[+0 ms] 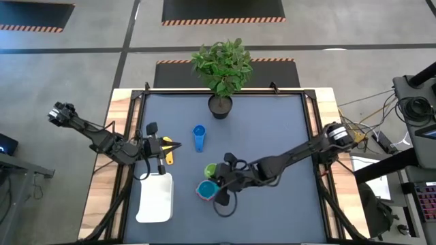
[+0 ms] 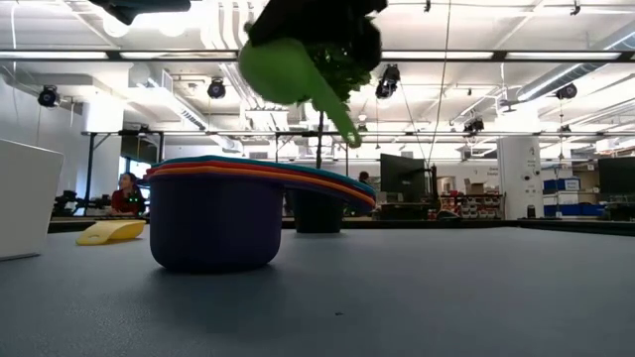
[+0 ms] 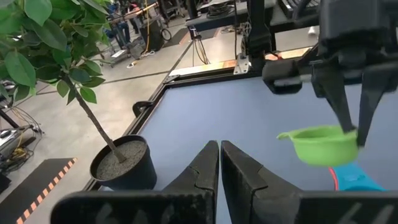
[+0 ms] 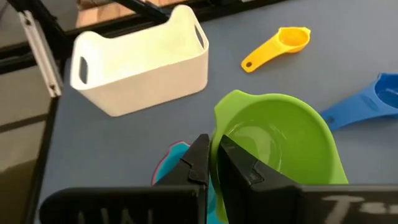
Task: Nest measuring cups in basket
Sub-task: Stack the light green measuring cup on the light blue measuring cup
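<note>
Cups: one green (image 4: pixel 283 146), one yellow (image 4: pixel 280 45), one blue (image 4: pixel 367 102), and a nested stack with a teal one on top.

Two dark, slender jointed arms are seen. Each claw, left claw (image 3: pixel 219 163) and right claw (image 4: pixel 210 158), is built of two black, tapered, wedge-shaped fingers. A pale marking is noted on the right wrist housing.

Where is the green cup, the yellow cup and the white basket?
green cup (image 4: pixel 273 140), right wrist view, inside of its bowl
yellow cup (image 4: pixel 292 38), right wrist view, its bowl
white basket (image 4: pixel 149 78), right wrist view, its side wall
</note>
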You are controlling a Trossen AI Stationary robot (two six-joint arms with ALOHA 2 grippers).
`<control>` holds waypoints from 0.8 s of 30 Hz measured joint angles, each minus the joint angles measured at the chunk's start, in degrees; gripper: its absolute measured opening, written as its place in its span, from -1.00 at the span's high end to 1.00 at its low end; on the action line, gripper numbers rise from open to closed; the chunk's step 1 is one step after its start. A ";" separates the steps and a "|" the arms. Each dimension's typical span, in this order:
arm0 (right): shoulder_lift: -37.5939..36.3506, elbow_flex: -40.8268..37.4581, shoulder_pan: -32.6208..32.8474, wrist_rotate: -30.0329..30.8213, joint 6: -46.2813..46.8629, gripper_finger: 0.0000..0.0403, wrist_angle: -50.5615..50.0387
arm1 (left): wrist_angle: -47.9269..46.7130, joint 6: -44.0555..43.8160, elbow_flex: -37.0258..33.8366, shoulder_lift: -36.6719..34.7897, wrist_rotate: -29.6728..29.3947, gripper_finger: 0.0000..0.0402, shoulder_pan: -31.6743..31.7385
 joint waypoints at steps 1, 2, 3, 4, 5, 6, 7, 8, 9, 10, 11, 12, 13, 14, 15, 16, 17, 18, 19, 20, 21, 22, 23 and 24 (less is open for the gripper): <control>0.90 1.21 0.02 0.00 -0.10 0.94 -0.86 | -0.01 -0.01 0.00 0.01 0.00 1.00 0.01; 1.74 2.58 0.02 0.04 -0.10 0.94 -2.19 | -0.01 -0.03 0.00 0.01 0.00 1.00 0.02; 2.64 4.17 0.02 0.06 -0.12 0.94 -3.94 | 0.01 -0.08 0.00 0.01 0.00 1.00 0.00; 3.53 5.88 0.06 0.07 -0.02 0.94 -5.45 | -0.03 -0.13 0.00 0.01 0.00 1.00 0.00; 4.36 7.65 0.13 0.04 0.45 0.94 -7.08 | -0.03 -0.18 0.00 0.01 0.00 1.00 0.01; 5.35 9.52 0.17 0.06 0.92 0.94 -9.17 | -0.03 -0.22 0.00 0.01 0.00 1.00 0.00; 6.13 11.22 0.17 0.07 1.68 0.94 -11.27 | -0.02 -0.23 0.00 0.01 0.00 1.00 0.01; 7.07 12.86 0.21 0.03 2.48 0.94 -13.30 | -0.04 -0.23 0.00 0.01 0.00 1.00 0.01; 8.02 14.50 0.22 0.02 3.27 0.94 -15.44 | -0.07 -0.23 0.00 0.01 0.00 1.00 0.01; 9.01 16.09 0.22 0.04 3.95 0.94 -17.55 | -0.03 -0.23 0.00 0.01 0.00 1.00 0.02; 10.06 17.70 0.22 0.04 4.83 0.94 -19.62 | -0.06 -0.23 0.00 0.01 0.00 1.00 0.01; 10.99 19.33 0.30 0.02 5.74 0.94 -21.57 | -0.06 -0.23 0.00 0.01 0.00 1.00 0.01; 12.01 20.86 0.29 0.05 6.72 0.94 -23.48 | -0.06 -0.26 0.00 0.01 0.01 1.00 0.02; 13.01 22.44 0.34 0.06 7.30 0.94 -25.14 | -0.06 -0.36 0.00 0.01 0.02 1.00 0.01; 14.01 24.07 0.45 0.08 8.18 0.94 -26.55 | -0.06 -0.47 0.00 0.01 0.02 1.00 0.00; 14.90 25.66 0.59 0.03 8.87 0.94 -28.20 | -0.06 -0.49 0.00 0.01 0.02 1.00 0.00; 15.87 27.27 0.79 0.04 9.71 0.94 -29.89 | -0.04 -0.47 0.00 0.01 0.02 1.00 0.02; 16.79 28.87 0.98 0.00 10.19 0.94 -31.43 | -0.06 -0.47 0.00 0.01 0.02 1.00 0.00; 17.70 30.60 1.17 0.01 10.69 0.94 -32.98 | -0.06 -0.47 0.00 0.01 0.02 1.00 0.00; 18.59 32.30 1.30 0.00 11.14 0.94 -34.56 | -0.06 -0.48 0.00 0.01 0.03 1.00 0.01; 19.32 33.82 1.49 0.02 11.58 0.94 -35.89 | -0.05 -0.47 0.00 0.01 0.02 1.00 0.00; 20.15 35.33 1.59 0.00 12.27 0.94 -36.95 | -0.06 -0.48 0.00 0.01 0.03 1.00 0.01; 20.74 36.53 1.77 0.00 12.80 0.94 -37.59 | -0.06 -0.47 0.00 0.01 0.04 1.00 0.00; 21.29 37.41 1.95 0.00 13.17 0.94 -38.00 | -0.06 -0.47 0.00 0.01 0.04 1.00 0.00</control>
